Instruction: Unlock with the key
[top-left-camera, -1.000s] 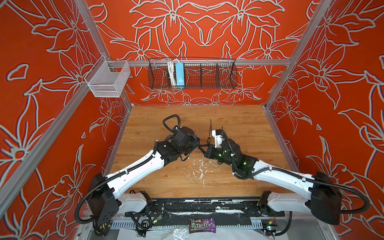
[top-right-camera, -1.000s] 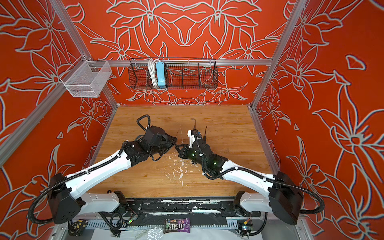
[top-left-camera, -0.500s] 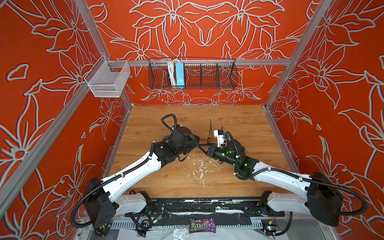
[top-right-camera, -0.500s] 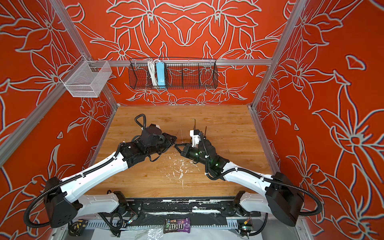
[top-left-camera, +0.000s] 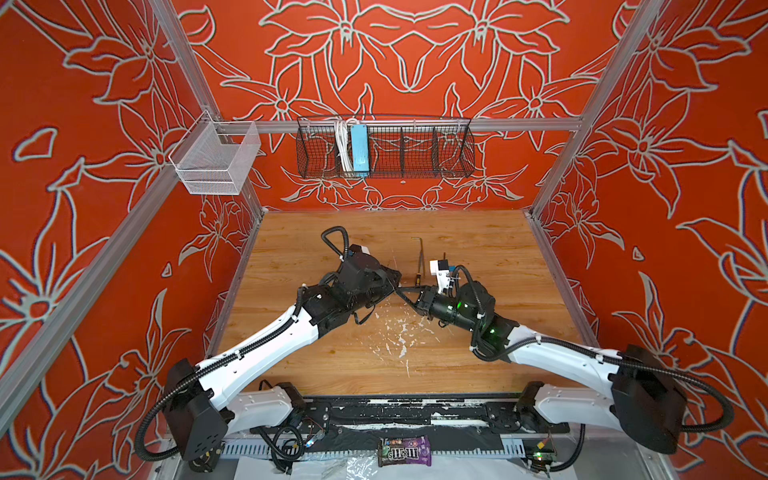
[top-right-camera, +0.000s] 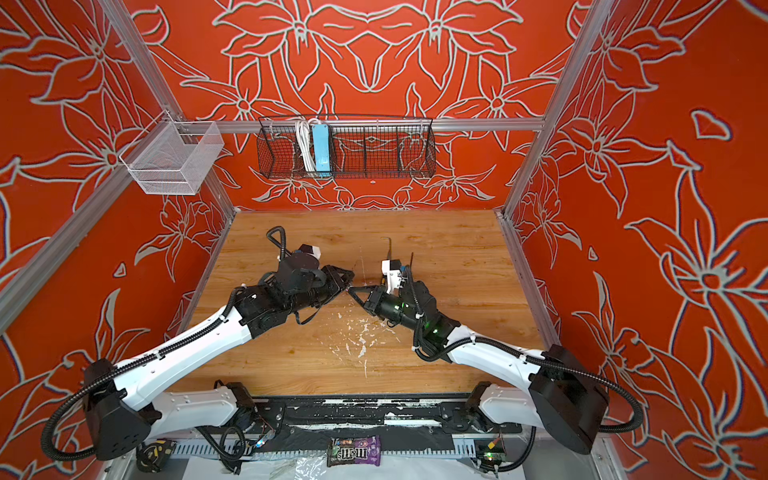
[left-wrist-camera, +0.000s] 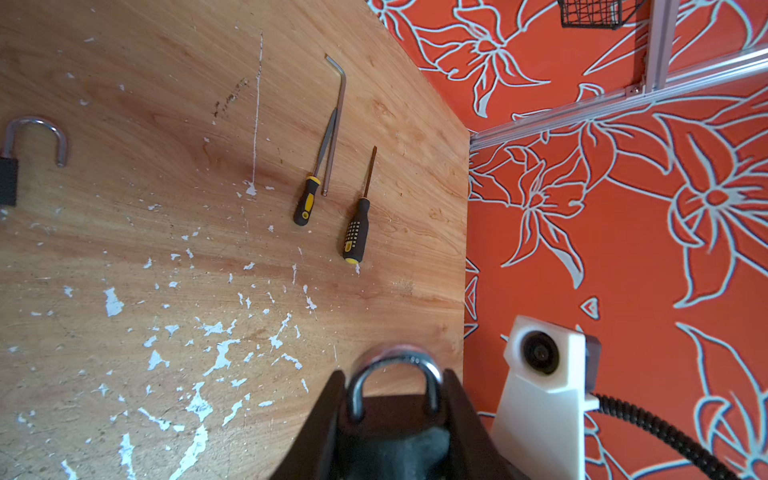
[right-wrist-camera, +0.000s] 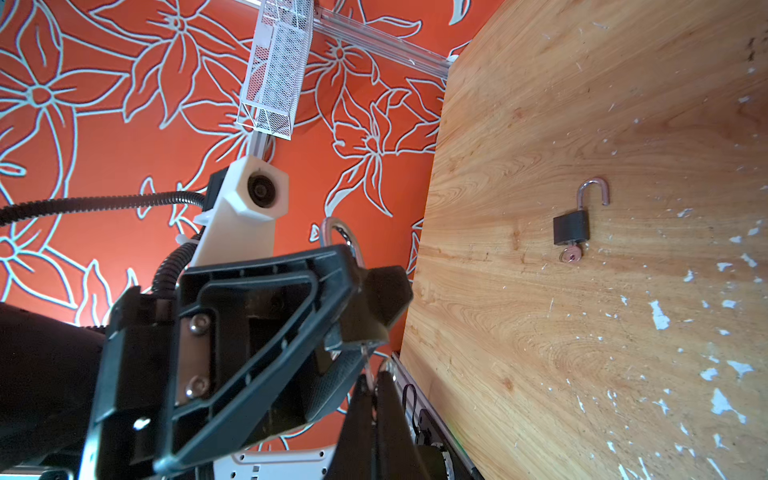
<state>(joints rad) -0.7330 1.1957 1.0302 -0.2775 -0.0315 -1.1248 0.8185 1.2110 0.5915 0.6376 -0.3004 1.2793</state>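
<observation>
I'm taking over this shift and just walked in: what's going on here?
The left gripper holds a black padlock off the table, shackle seemingly closed. The right gripper is shut on a key at the padlock's underside, apparently in the keyhole. A second padlock lies on the table, shackle open, another key in it.

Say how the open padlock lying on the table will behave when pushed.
The open padlock probably slides rather than rolls: its blocky body lies flat. It is likely heavy for its size, given the metal shackle. The shackle may swing.
</observation>
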